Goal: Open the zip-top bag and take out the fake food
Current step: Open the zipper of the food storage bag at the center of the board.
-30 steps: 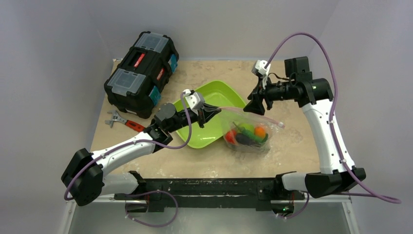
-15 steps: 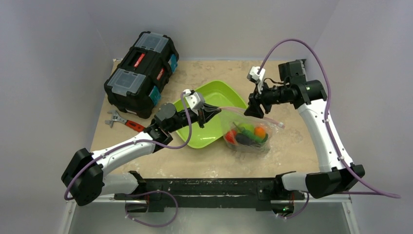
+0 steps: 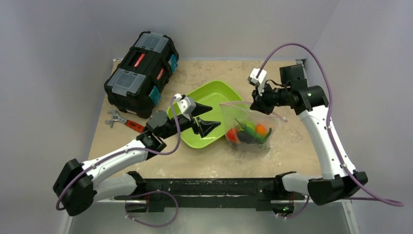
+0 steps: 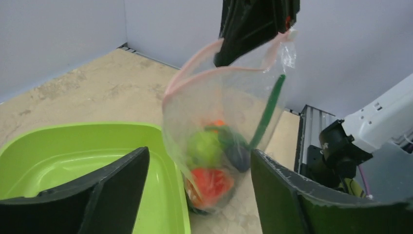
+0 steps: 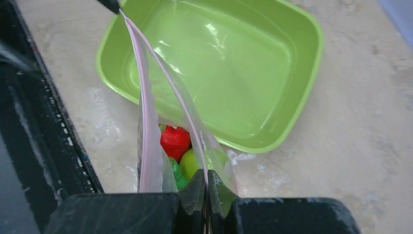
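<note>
The clear zip-top bag (image 3: 248,122) stands on the table just right of the green tray, its pink-edged mouth (image 5: 146,97) spread apart. The fake food (image 3: 247,132) lies in its bottom: a red pepper (image 5: 174,139), a lime-green ball (image 5: 191,165) and a long green pod (image 4: 268,109) show. My right gripper (image 3: 255,104) is shut on one pink zip strip at the bag's top edge (image 5: 205,181) and holds it up. My left gripper (image 3: 213,117) is open over the tray's right part, a little short of the bag, which shows between its fingers (image 4: 199,153) without touching them.
The lime-green tray (image 3: 195,139) lies left of the bag with nothing in it. A black toolbox (image 3: 141,73) stands at the back left. A red-handled wrench (image 3: 124,122) lies in front of it. The table's right edge and a metal rail (image 4: 311,136) lie beyond the bag.
My left gripper has let go of the bag's edge, opened and drawn back to the left. My right gripper has come down and shut on the zip strip; it now holds up the bag's top edge.
</note>
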Robot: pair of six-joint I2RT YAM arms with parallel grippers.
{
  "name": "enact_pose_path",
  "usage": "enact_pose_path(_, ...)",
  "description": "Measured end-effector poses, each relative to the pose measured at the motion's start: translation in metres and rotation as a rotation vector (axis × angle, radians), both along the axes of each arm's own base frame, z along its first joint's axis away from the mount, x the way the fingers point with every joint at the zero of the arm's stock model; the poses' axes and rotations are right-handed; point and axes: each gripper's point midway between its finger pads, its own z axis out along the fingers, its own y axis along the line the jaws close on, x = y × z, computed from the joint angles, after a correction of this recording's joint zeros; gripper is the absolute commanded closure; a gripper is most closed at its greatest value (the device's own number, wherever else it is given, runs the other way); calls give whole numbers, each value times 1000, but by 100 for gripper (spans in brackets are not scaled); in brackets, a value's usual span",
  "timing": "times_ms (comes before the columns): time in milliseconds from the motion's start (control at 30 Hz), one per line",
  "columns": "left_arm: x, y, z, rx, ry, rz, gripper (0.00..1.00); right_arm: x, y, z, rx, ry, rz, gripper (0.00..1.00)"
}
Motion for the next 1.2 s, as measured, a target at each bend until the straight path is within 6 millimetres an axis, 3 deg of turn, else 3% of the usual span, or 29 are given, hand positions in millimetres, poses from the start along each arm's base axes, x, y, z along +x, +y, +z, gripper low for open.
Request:
enact_pose_path(100, -15, 16, 3, -37, 23, 0, 1, 6, -14, 12, -23, -77, -66, 100)
enact_pose_path(267, -29, 46, 19, -83, 74, 66, 0, 31, -58, 31, -47, -140, -220, 100)
enact_pose_path(367, -34, 60, 17, -74, 113, 105, 1, 53, -80, 42, -73, -164, -291, 100)
enact_pose_path(533, -36, 68, -1, -25, 186, 141, 3, 85, -91, 66, -106, -222, -327, 100)
enact_pose_path(767, -36, 69, -30, 42, 293, 157, 3, 141, -107, 119, -141, -384, -408, 100)
enact_pose_path(867, -37, 68, -30, 28, 318, 156, 3, 151, -112, 120, -152, -414, -430, 100)
enact_pose_path(967, -38, 67, -30, 5, 337, 153, 3, 148, -109, 88, -155, -368, -412, 100)
enact_pose_path(1067, -38, 65, -35, -16, 371, 152, 3, 128, -98, 23, -167, -241, -354, 100)
enact_pose_path(1100, -38, 64, -39, -23, 391, 152, 3, 112, -88, -19, -168, -158, -314, 100)
enact_pose_path(1200, -37, 60, -50, -38, 467, 154, 3, 79, -59, -75, -167, -29, -212, 100)
